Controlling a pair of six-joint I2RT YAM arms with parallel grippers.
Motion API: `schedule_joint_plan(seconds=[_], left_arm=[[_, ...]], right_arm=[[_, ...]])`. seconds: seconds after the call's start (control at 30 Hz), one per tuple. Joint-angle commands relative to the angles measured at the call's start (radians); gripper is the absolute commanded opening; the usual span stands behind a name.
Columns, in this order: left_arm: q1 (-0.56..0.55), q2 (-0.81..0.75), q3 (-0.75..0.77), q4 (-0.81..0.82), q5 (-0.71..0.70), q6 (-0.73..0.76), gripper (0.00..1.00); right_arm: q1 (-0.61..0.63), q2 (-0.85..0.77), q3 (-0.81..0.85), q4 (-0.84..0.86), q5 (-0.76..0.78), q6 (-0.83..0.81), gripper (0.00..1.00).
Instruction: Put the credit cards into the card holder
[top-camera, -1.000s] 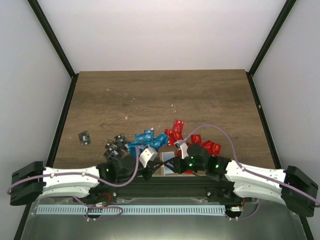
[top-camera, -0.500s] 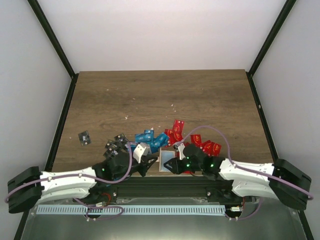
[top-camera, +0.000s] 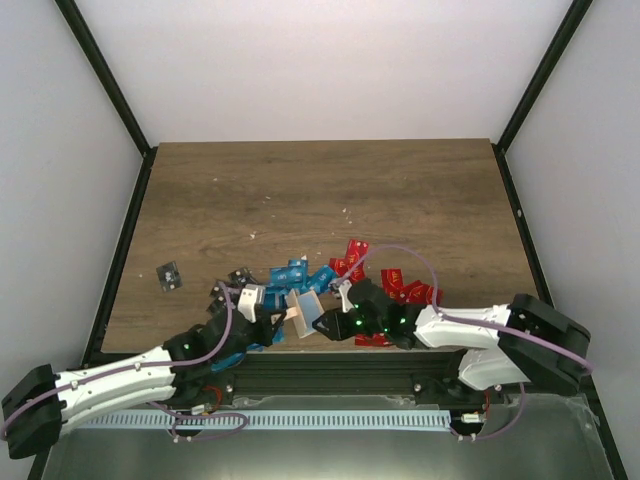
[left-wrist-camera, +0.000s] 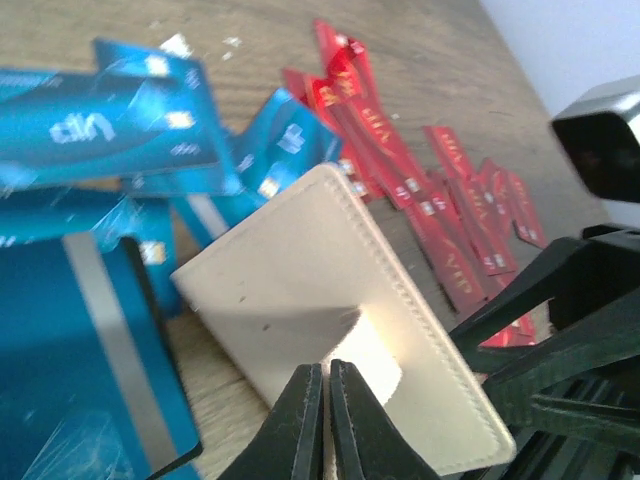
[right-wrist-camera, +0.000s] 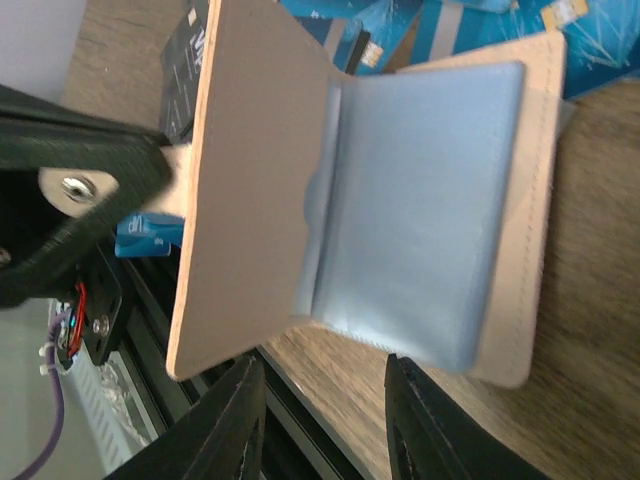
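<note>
The card holder is pale beige with a light blue inside, and it stands open near the table's front edge. My left gripper is shut on its raised beige flap. The right wrist view shows the flap and the blue pocket. My right gripper is open and empty, just before the holder's near edge. Blue credit cards lie behind the holder, red ones to the right, and black ones to the left.
A single black card lies apart at the left. A black frame rail runs along the table's near edge under both arms. Blue cards and red cards crowd close around the holder.
My left gripper has moved left and away from the near edge, pulling the holder's flap up and open. My right gripper has followed to the left, up to the holder.
</note>
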Motion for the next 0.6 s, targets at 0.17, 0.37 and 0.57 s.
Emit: schedule_joint_plan(seconds=[0.17, 0.37, 0.57], left_arm=[[0.004, -0.042, -0.011, -0.304, -0.101, -0.299, 0.06], [0.004, 0.004, -0.017, -0.360, -0.100, -0.366, 0.08], [0.004, 0.209, 0.024, -0.300, -0.088, -0.346, 0.08]], right_arm=[[-0.001, 0.140, 0.186, -0.097, 0.090, -0.073, 0.37], [-0.002, 0.237, 0.298, -0.180, 0.121, -0.116, 0.39], [0.000, 0.261, 0.348, -0.241, 0.103, -0.126, 0.41]])
